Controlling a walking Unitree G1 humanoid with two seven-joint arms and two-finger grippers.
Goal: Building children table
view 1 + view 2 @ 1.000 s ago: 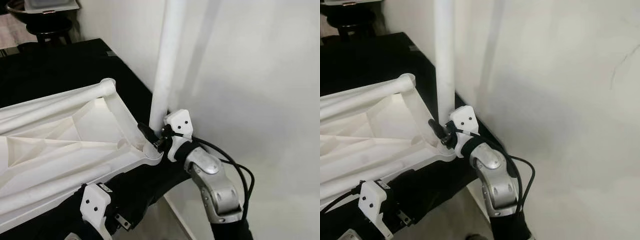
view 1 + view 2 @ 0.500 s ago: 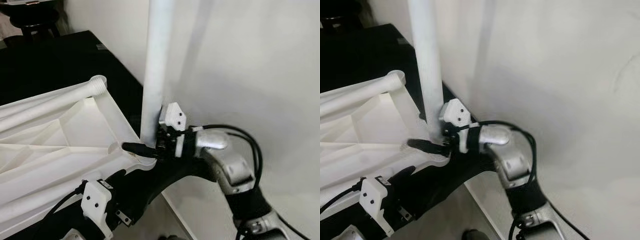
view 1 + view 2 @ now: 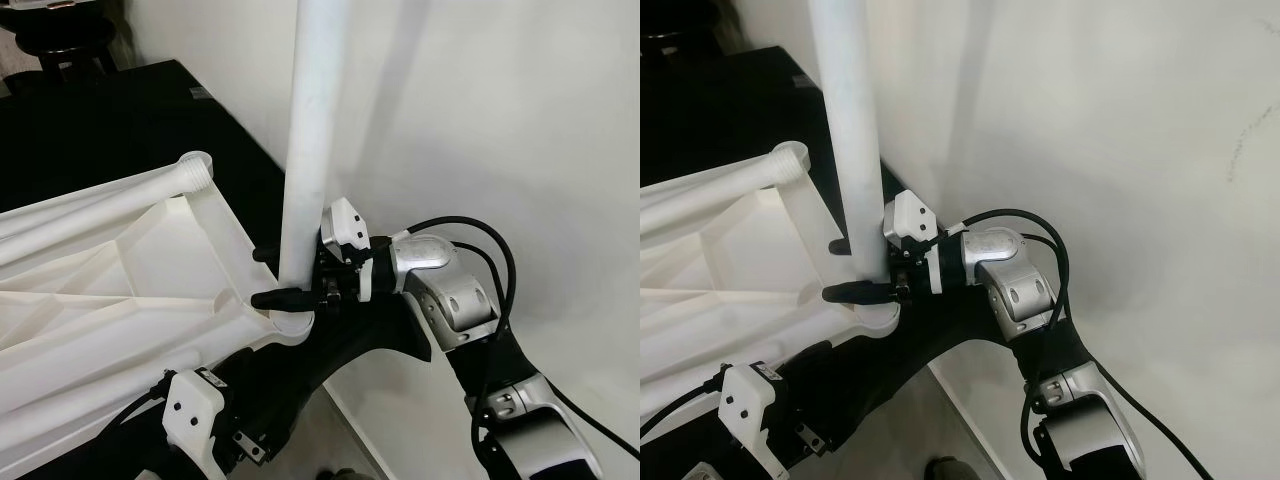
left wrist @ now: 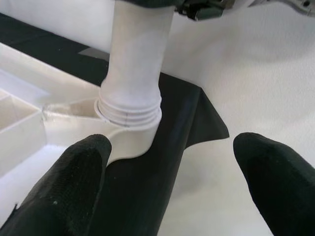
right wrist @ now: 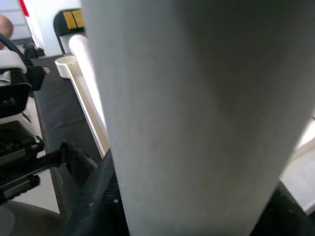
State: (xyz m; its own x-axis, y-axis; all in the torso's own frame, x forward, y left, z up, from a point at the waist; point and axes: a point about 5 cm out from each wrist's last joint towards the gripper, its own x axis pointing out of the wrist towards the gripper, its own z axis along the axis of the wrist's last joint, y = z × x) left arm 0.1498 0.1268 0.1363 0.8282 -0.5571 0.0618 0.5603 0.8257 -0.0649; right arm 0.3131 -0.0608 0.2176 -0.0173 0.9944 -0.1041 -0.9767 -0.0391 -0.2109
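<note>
The white plastic table top (image 3: pixel 120 290) lies upside down on a black surface (image 3: pixel 120 110). A white table leg (image 3: pixel 310 130) stands upright in its near corner socket (image 4: pixel 130 132), with threads showing just above the socket rim. My right gripper (image 3: pixel 260 277) is shut on the leg just above the socket, one black finger on each side, reaching in level from the right. My left gripper (image 4: pixel 172 187) is low at the front edge of the table top and open. Its fingers (image 4: pixel 74 187) point at the socket from a short way off and touch nothing.
A white wall (image 3: pixel 520 120) rises right behind the leg and the right arm. The table top's far corner socket (image 3: pixel 197 165) has a loose leg's threaded end lying over it. A dark stool (image 3: pixel 60 40) is at the back left. Pale floor (image 3: pixel 340 440) shows below the black surface's edge.
My right wrist has turned around the leg and its forearm has swung from below out to the right. The fingers now lie level across the leg. The leg stays upright.
</note>
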